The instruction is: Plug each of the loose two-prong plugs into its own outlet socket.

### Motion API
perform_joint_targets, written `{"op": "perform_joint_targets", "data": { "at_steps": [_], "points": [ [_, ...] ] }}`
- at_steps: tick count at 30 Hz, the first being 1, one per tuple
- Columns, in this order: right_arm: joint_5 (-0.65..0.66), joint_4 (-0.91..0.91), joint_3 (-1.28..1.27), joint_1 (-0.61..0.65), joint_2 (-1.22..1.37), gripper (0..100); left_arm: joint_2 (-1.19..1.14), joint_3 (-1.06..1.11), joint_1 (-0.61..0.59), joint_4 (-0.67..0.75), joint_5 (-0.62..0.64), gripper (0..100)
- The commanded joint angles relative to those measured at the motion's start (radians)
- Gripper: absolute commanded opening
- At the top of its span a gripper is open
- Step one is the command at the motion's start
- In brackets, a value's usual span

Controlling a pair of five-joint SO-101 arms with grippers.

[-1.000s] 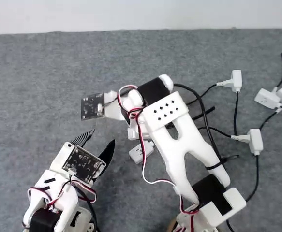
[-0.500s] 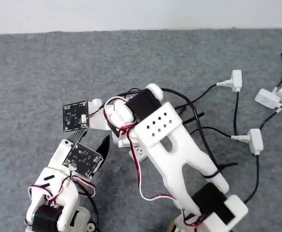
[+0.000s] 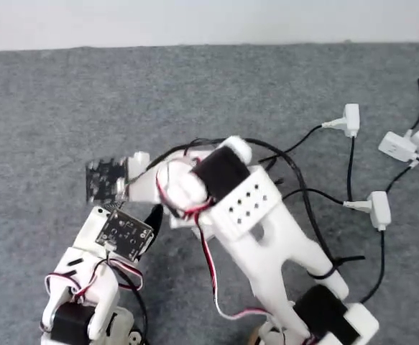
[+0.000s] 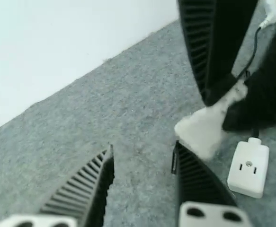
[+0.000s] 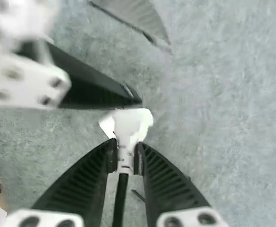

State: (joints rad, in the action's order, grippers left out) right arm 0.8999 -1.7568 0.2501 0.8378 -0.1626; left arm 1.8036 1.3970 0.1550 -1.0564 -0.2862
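Left gripper [image 4: 142, 163] hangs open above the grey table [image 4: 128, 109], with nothing between its jaws. Just beyond it, the right gripper [image 5: 125, 147] is clamped on a white plug [image 5: 128, 124] at its cord end, close to a white socket [image 4: 249, 168]. Well off to the right, several white pieces [image 3: 376, 208] lie on black cords.
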Motion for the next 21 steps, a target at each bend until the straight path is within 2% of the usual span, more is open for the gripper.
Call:
{"op": "perform_joint_targets", "data": {
  "at_steps": [1, 18, 21],
  "points": [
    [-0.014, -0.041, -0.031, 0.065, -0.071, 0.9, 0.006, -0.010, -0.005, 0.037, -0.012, 20],
    [-0.038, -0.038, -0.068, 0.065, -0.133, 0.9, 0.006, -0.008, -0.006, 0.009, -0.012, 20],
    [-0.041, -0.031, -0.071, 0.007, -0.128, 0.9, 0.006, -0.008, -0.011, 0.006, -0.012, 20]
  ]
}}
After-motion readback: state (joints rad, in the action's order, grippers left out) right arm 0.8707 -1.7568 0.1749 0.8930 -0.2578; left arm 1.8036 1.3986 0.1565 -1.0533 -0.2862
